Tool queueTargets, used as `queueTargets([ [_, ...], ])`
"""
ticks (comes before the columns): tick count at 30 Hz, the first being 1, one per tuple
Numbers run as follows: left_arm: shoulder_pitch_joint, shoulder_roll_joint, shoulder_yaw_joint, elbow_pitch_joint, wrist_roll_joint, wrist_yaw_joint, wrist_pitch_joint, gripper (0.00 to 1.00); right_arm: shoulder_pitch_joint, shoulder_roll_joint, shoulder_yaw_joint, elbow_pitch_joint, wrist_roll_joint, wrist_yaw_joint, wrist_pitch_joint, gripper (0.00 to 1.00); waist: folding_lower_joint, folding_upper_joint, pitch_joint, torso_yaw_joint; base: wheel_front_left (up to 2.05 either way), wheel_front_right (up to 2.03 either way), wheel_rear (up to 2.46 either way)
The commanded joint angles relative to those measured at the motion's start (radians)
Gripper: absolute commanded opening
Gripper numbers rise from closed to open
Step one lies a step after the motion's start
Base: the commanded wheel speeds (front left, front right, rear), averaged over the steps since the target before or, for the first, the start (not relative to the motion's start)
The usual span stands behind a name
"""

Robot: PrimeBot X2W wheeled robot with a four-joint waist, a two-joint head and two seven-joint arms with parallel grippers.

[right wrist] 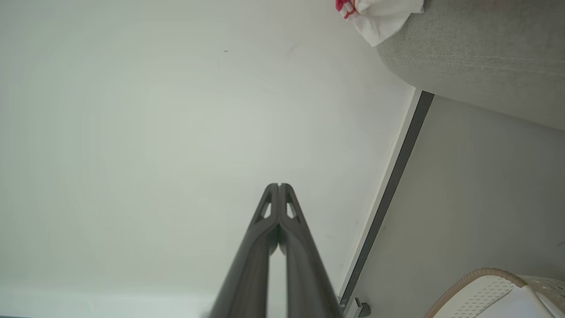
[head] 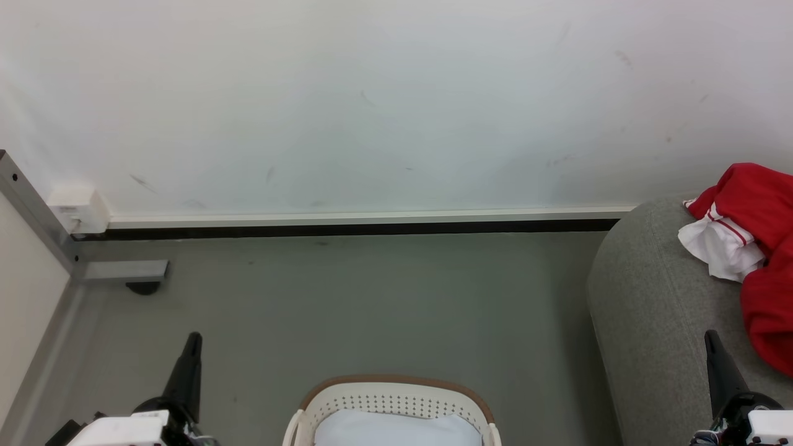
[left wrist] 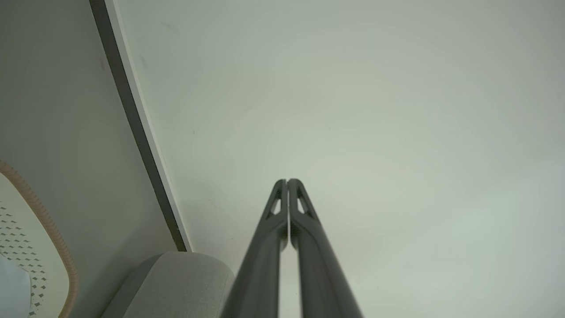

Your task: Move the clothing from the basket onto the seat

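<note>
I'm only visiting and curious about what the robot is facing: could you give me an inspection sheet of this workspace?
surface: grey floor, with the basket standing on it.
job's things: red-and-white clothing lies on the grey seat at the right; the white basket shows no red fabric.
clutter: pale blue-white sheet inside the basket.
hands: left hand and right hand both shut, holding nothing, touching nothing.
cables: thin wires at both grippers' wrists, and a short lead at the white socket box on the left.
surroundings: white wall, skirting board, metal frame at the left.
</note>
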Motion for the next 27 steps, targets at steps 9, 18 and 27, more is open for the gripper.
queueTargets([
  [9, -0.009, 0.003, 0.003, 0.0, -0.014, -0.004, 0.004, 0.0, -0.012, 0.002, -0.005, -0.005, -0.001, -0.002, 0.003, 0.0, 0.0, 0.0, 0.0, 0.0, 0.0, 0.0, 0.0],
  [18, -0.009, 0.003, 0.003, 0.0, -0.014, -0.004, 0.004, 0.0, -0.012, 0.003, -0.006, -0.005, -0.003, -0.002, 0.004, 0.0, 0.0, 0.0, 0.0, 0.0, 0.0, 0.0, 0.0],
  [27, -0.009, 0.003, 0.003, 0.0, -0.014, -0.004, 0.004, 0.0, -0.012, 0.003, -0.007, -0.005, -0.004, -0.002, 0.003, 0.0, 0.0, 0.0, 0.0, 0.0, 0.0, 0.0, 0.0],
])
